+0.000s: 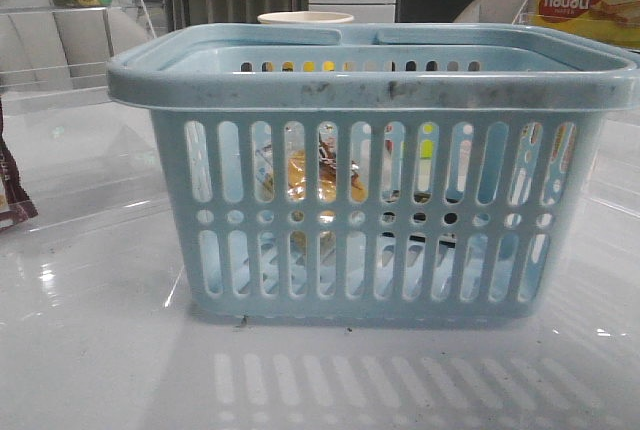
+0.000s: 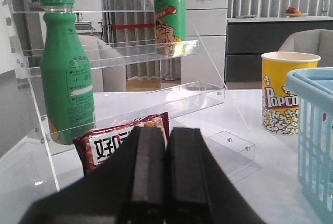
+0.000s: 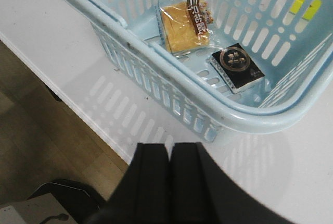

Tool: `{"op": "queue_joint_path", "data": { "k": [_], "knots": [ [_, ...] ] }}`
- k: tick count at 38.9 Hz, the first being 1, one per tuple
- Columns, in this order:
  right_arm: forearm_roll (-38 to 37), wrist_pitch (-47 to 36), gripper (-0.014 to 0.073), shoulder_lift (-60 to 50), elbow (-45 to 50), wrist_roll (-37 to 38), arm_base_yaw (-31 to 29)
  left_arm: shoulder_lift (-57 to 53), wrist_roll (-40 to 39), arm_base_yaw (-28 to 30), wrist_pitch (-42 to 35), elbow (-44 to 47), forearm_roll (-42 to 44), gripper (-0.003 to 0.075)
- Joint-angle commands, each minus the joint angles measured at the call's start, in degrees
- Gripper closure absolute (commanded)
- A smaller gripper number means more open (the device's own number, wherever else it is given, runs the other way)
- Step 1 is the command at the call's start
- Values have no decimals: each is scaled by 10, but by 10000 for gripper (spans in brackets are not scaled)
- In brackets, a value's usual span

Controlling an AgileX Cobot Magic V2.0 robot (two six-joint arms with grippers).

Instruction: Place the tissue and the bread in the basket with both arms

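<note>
- The bread point(image 3: 184, 27) and a dark tissue pack point(image 3: 237, 66) lie inside the basket point(image 3: 156, 52), near the desk's front edge.
- Left gripper point(image 2: 166, 151) and right gripper point(image 3: 170, 157) are both closed, empty.
- Risk: an arm swinging low could clip the basket's rim.

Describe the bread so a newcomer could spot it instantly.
Find the big light-blue slotted basket on the white table. Two items lie on its floor. The bread is the golden-brown slab in a crinkly clear bag with a dark label strip, unlike the small black square packet beside it.

Golden-brown bread point(image 3: 183, 28) lies in the slotted light-blue basket point(image 3: 250, 113).
</note>
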Motion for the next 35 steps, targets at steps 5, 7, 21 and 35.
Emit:
{"op": "queue_joint_path", "data": {
  "k": [5, 7, 21, 35],
  "knots": [
    [5, -34, 538, -4, -11, 1, -3, -11, -7, -5, -52, 3, 0, 627],
    [4, -46, 538, -16, -2, 1, -6, -11, -7, -5, -52, 3, 0, 627],
    [10, -361, 538, -250, 253, 1, -152, -10, -7, -4, -52, 3, 0, 627],
    [10, -464, 538, -423, 447, 1, -211, -10, -7, -4, -52, 3, 0, 627]
  ]
}}
